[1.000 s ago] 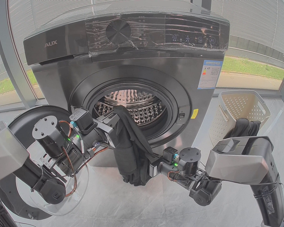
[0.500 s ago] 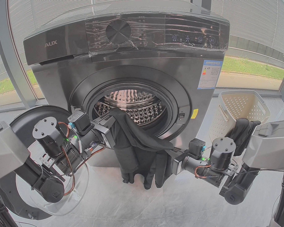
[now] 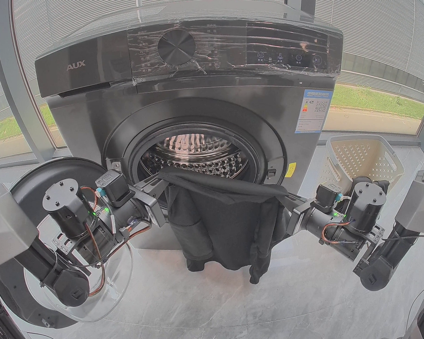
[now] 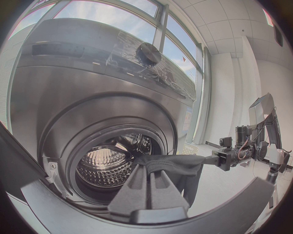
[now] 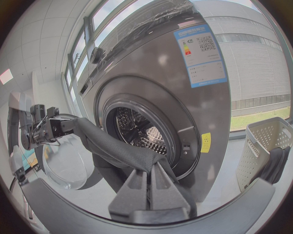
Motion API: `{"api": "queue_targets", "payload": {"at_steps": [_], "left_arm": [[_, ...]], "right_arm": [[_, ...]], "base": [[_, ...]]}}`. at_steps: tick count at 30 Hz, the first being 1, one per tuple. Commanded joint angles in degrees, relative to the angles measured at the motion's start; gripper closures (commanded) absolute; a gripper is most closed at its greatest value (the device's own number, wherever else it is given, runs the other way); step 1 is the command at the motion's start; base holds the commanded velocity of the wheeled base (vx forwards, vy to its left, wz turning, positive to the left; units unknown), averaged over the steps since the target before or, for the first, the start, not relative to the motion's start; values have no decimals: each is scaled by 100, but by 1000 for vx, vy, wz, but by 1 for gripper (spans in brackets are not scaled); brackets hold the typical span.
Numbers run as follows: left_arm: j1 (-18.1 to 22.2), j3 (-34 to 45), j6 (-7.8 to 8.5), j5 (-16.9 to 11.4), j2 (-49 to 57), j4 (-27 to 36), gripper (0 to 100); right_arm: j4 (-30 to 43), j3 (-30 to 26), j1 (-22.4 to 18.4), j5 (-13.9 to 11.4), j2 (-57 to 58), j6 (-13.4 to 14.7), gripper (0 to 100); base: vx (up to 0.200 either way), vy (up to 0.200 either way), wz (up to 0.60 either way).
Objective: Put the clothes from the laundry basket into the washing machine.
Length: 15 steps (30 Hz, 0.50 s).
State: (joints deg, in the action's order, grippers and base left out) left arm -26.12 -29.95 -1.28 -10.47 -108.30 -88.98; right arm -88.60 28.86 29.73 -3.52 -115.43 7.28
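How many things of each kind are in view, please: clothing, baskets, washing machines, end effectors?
Black clothing: 2, the held garment and a bunch over the basket rim
Laundry basket: 1
Washing machine: 1
End effectors: 2, left end effector, right end effector
Total: 6

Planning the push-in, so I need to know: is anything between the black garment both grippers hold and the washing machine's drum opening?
Nothing visible. The black garment, stretched between the left gripper and right gripper, hangs right before the drum opening; the door is swung aside to the left.
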Motion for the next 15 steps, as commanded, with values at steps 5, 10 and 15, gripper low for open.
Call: {"api": "queue_targets", "payload": {"at_steps": [5, 10, 15], "left_arm": [[-77, 323, 5, -43, 617, -14, 100], [-121, 323, 5, -69, 855, -14, 100], [-147, 297, 23, -60, 978, -5, 100]], "right_arm": [[-17, 32, 59, 62, 610, 195, 100], [-8, 120, 235, 317, 768, 169, 100], [-8, 305, 331, 467, 777, 177, 100]], "base": [[0, 0, 0], [0, 0, 0], [0, 0, 0]]}}
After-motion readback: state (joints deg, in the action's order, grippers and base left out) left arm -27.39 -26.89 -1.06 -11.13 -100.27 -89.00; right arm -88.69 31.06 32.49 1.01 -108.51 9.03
